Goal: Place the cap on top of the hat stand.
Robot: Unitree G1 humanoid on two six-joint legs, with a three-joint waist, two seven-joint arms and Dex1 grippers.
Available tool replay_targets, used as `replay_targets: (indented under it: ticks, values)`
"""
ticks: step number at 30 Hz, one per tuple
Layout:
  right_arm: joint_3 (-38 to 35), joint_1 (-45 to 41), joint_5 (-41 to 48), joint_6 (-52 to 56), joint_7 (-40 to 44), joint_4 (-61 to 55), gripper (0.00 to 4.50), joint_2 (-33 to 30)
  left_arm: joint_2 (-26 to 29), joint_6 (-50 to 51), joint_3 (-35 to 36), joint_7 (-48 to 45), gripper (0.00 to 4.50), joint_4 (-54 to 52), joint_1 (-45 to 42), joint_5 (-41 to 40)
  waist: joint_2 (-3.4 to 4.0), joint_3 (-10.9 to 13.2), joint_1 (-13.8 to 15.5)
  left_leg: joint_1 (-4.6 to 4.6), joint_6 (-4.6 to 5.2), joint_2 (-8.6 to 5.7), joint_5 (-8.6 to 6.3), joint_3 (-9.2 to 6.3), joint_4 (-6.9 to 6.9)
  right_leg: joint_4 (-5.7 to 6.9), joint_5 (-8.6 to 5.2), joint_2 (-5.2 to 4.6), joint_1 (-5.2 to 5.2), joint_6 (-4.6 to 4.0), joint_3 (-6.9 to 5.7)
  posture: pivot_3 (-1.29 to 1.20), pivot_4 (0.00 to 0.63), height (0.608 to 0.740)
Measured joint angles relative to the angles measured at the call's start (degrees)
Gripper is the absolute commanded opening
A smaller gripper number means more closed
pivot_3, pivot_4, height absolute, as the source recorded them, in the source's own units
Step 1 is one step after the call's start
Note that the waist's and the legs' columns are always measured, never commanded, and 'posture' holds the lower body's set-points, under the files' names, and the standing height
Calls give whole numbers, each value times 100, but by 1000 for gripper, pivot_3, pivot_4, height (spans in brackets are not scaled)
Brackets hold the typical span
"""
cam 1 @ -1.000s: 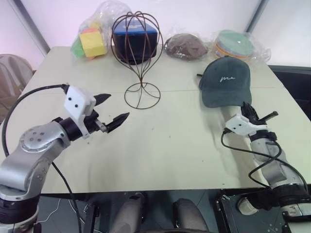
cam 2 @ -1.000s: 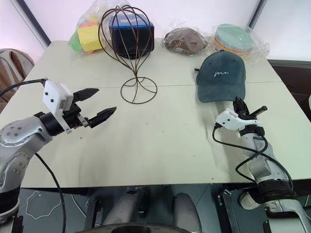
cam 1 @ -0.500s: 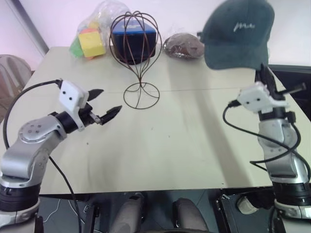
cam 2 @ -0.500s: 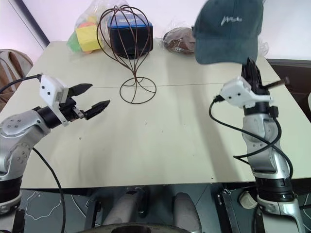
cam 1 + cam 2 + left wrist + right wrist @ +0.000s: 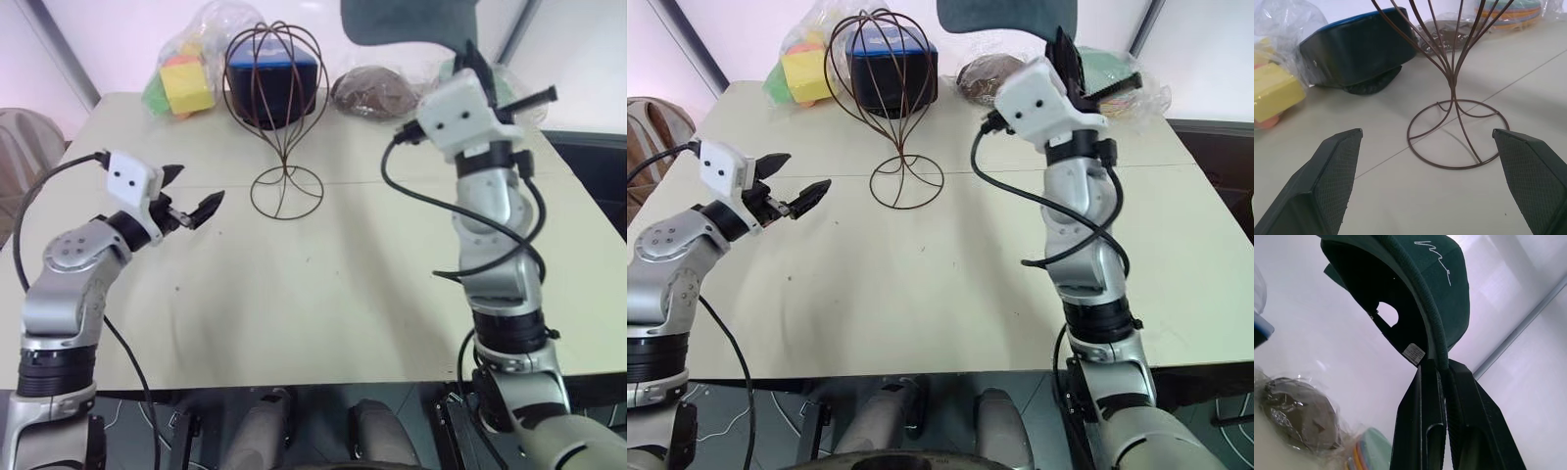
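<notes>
The dark teal cap (image 5: 407, 20) hangs high in the air to the right of the hat stand, and the picture's top edge cuts it off. My right gripper (image 5: 1442, 367) is shut on its brim, pointing upward; the white script (image 5: 1436, 257) shows on the cap's front. The brown wire hat stand (image 5: 285, 147) stands upright on the table (image 5: 323, 284) with nothing on its cage. My left gripper (image 5: 196, 186) is open and level, just left of the stand's round base (image 5: 1453, 147), holding nothing.
A blue-black box (image 5: 306, 70) sits right behind the stand. At the table's back edge lie a bag of yellow and green blocks (image 5: 186, 83), a brown hat in plastic (image 5: 372, 93) and stacked pastel plates (image 5: 1122, 73). A chair (image 5: 24, 147) stands at the left.
My right arm has lifted the cap off the table, high up and leftward toward the stand. My left gripper has drifted a little to the left and away, still open.
</notes>
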Motion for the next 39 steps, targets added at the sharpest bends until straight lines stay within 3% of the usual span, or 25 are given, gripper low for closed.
replay_targets:
  ticks: [14, 31, 39]
  values:
    - [597, -667, -46, -566, -204, 602, 27, 566, -244, -8, -57, 82, 4500, 97, -91, 183, 0, 0, -11, 0, -4, -1, 2, 0, -2, 4, 0, 4, -5, 0, 0, 0, 150, 740]
    - [1152, -676, 35, -869, 85, 886, 27, 1110, -499, -350, -217, 100, 4500, 419, -280, 417, 0, 0, -20, 0, -6, -1, 4, -1, -4, 5, 0, 11, -10, 0, 0, 0, 150, 740]
    - [1217, -469, 22, -791, 347, 862, 27, 1073, -503, -358, -216, 108, 4500, 418, -234, 439, 0, 0, -21, 0, -7, -1, 4, -2, -5, 6, 0, 11, -11, 0, 0, 0, 150, 740]
